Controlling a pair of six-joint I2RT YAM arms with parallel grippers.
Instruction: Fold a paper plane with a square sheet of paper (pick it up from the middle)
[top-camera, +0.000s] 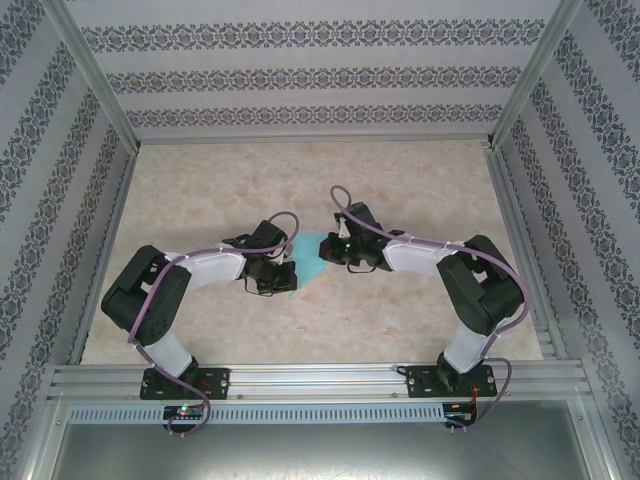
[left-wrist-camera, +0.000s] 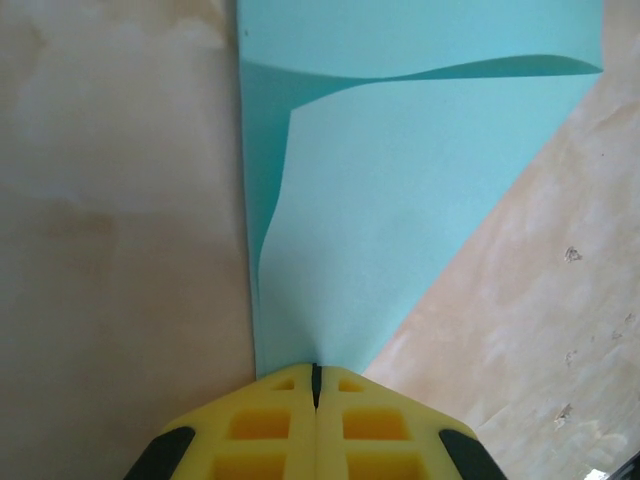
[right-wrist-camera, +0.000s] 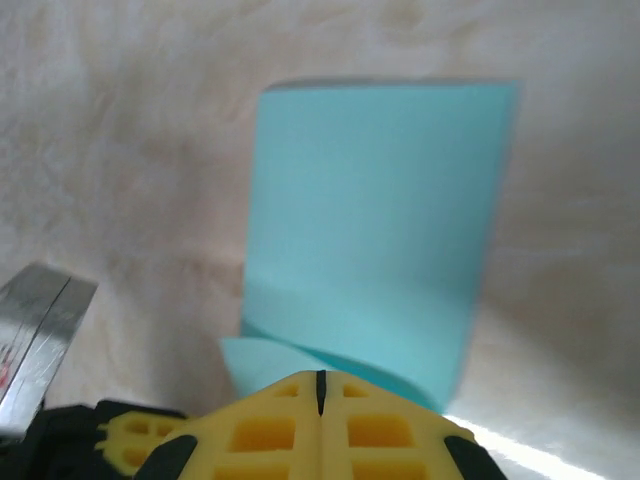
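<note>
Both closed, the left end effector (left-wrist-camera: 315, 375) and right end effector (right-wrist-camera: 320, 380) touch the folded square sheet of paper (left-wrist-camera: 400, 220), apparently holding it between their fingers.

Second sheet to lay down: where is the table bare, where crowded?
Bare: the far table between back wall and arms, and the near strip between the bases. Crowded: the middle, where the left end effector and right end effector meet at the teal sheet.

Beige marbled table (top-camera: 420, 310); teal paper (top-camera: 310, 265) on it
</note>
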